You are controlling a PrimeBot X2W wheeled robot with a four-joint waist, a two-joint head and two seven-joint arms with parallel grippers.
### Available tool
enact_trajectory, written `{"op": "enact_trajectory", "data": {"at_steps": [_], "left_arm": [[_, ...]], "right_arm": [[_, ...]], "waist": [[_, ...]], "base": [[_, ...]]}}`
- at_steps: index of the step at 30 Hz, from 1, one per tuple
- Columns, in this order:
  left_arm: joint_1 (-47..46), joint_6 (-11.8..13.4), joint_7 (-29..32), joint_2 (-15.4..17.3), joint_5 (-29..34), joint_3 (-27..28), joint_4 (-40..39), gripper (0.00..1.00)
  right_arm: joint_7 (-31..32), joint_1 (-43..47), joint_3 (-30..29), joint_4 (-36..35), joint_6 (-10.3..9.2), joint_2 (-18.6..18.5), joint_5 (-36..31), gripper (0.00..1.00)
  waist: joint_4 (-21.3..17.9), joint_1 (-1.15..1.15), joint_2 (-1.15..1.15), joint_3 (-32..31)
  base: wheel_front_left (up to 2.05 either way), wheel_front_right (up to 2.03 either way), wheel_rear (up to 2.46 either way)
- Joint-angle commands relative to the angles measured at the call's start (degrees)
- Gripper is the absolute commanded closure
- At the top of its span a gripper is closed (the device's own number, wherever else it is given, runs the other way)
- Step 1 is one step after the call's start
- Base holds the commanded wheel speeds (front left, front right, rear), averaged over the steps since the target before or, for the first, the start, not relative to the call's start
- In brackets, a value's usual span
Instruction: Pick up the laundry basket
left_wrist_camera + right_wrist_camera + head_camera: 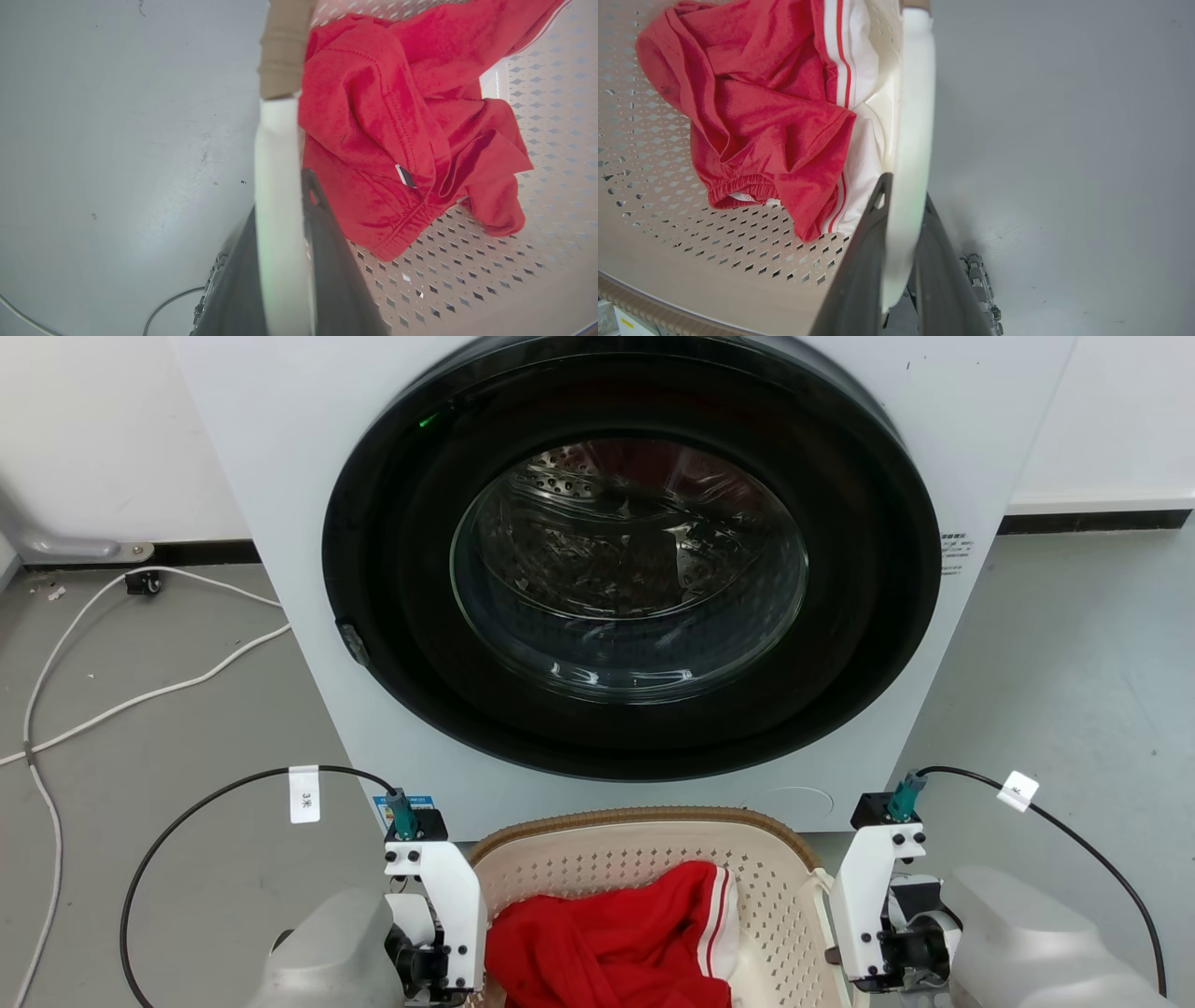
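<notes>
The laundry basket, cream with diamond holes and a brown braided rim, sits low in the head view, right in front of the washing machine. A red garment with white stripes lies inside it. In the left wrist view my left gripper has its two dark fingers closed on either side of the basket's white side handle. In the right wrist view my right gripper clamps the opposite white handle the same way. From the head, the left gripper and right gripper flank the basket, fingertips hidden below.
The white washing machine stands just behind the basket, its round black door closed. A white cable trails over the grey floor at the left. Bare grey floor lies to the right.
</notes>
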Motion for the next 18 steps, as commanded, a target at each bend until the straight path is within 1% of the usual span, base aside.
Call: {"op": "enact_trajectory", "data": {"at_steps": [1, 18], "left_arm": [[-0.80, -0.76, -0.42, -0.78, -0.36, -0.18, -0.83, 1.00], [-0.97, -0.77, -1.10, -0.63, -1.88, -1.77, -0.83, 1.00]], "right_arm": [[0.00, 0.47, 0.00, -0.32, 0.19, 1.04, 0.27, 1.00], [0.34, 0.79, 0.04, -0.01, 0.19, 1.00, 0.81, 1.00]], "waist": [[-0.02, 0.00, 0.00, 0.02], [0.05, 0.00, 0.00, 0.28]], "base": [[0.00, 0.00, 0.00], [0.00, 0.00, 0.00]]}}
